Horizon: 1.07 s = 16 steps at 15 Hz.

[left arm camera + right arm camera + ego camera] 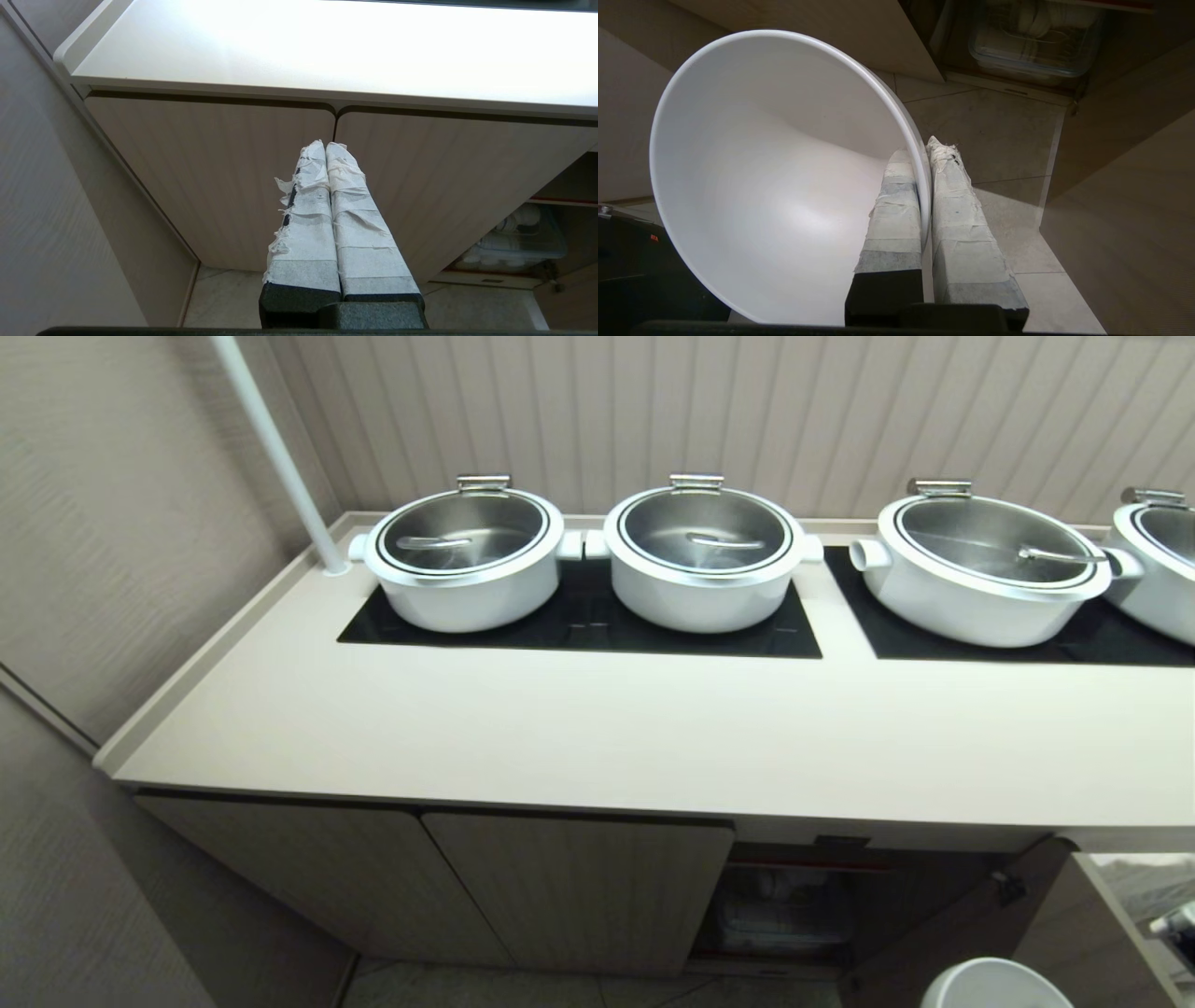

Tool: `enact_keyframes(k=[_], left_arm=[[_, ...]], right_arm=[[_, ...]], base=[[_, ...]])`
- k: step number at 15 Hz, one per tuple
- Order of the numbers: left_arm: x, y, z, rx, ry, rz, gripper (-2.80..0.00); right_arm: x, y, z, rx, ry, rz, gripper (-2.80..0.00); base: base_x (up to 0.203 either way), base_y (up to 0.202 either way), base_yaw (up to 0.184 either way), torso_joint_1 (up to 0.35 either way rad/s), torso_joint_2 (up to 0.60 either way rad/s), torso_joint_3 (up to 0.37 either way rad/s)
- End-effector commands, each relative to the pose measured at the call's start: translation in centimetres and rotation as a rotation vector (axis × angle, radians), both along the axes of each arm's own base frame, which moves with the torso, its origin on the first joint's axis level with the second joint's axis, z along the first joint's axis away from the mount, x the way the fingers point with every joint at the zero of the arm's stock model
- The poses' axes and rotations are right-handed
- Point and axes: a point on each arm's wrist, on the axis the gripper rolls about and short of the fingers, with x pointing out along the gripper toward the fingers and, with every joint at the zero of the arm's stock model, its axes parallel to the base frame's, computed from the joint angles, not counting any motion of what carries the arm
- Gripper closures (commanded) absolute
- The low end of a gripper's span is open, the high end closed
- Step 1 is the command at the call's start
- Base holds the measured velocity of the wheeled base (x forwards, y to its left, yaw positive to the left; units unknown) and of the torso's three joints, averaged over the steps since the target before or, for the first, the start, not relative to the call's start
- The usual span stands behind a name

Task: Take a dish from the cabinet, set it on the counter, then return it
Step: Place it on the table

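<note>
Right end effector pinches white dish rim below tabletop, near open cabinet; left end effector pressed together, empty.

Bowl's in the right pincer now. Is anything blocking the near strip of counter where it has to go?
Nothing visible. The bowl is pinched at its rim by the right pincer, and the counter in front of the pots lies bare.

Beige counter carried two black glass panels toward 12 o'clock; four white steel-lidded pots sat on them.
</note>
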Motion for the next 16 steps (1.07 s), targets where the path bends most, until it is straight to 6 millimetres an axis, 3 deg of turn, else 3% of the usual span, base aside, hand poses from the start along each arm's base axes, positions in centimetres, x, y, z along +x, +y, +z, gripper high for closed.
enact_keyframes(k=[1,16], left_arm=[[0.0,0.0,-0.02,-0.001,0.0,0.001,0.0],[0.0,0.0,-0.01,-0.001,0.0,0.0,0.0]], right_arm=[[-0.08,0.01,-0.15,0.001,0.006,0.003,0.0],[0.05,-0.01,-0.27,-0.023,0.003,0.017,0.0]], base=[[0.0,0.0,0.0,0.0,0.0,0.0],[0.0,0.0,0.0,0.0,0.0,0.0]])
